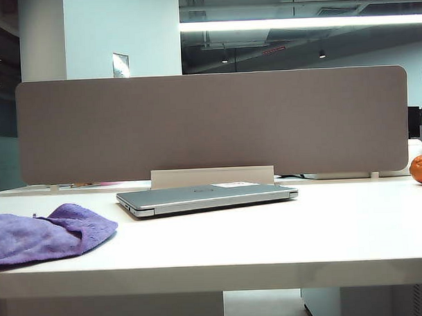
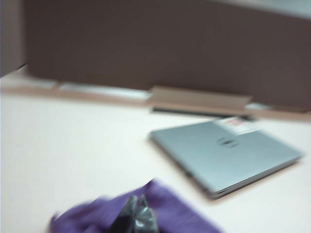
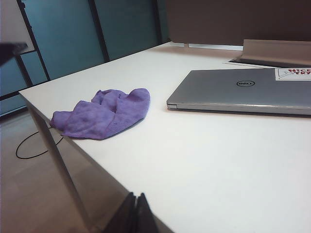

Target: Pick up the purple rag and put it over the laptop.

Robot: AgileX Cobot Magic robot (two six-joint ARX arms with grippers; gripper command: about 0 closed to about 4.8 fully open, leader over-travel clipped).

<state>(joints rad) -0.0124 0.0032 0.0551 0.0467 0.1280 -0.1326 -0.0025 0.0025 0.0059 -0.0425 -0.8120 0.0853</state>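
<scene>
An open-plan office. A white desk (image 1: 269,232) stood w/ a grey fabric privacy divider (image 1: 210,123) along its back edge. A closed silver laptop (image 1: 205,198) lay on it. Behind were dark exposed ceiling ducts, a long strip light (image 1: 303,22) and a white pillar (image 1: 99,37). Teal glass partition panels (image 3: 63,39) w/ dark frames lined one side; the floor was wood-look.

left gripper (image 2: 137,216) and right gripper (image 3: 136,213), jaws pressed together, both empty.
</scene>
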